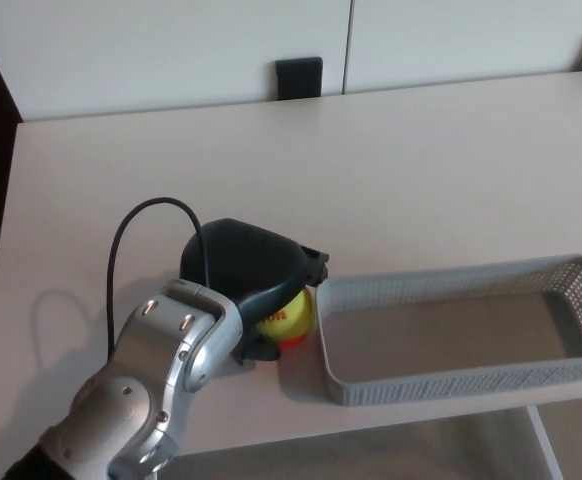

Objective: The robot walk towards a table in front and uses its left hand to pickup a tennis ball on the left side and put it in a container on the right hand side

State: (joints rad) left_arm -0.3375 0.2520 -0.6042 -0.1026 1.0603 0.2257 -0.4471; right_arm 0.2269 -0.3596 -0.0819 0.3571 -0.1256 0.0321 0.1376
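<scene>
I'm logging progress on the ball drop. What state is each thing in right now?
Black left hand: shut on the ball.
Yellow and orange tennis ball: held, just outside the container's left end, not yet in it.
Grey mesh container: upright on the table, empty.
Right hand: not in view.

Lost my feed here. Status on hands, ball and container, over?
Left hand shut on tennis ball. Right hand not in view. Ball just outside container, at its left wall, not yet in. Only that wall in the way.
</scene>
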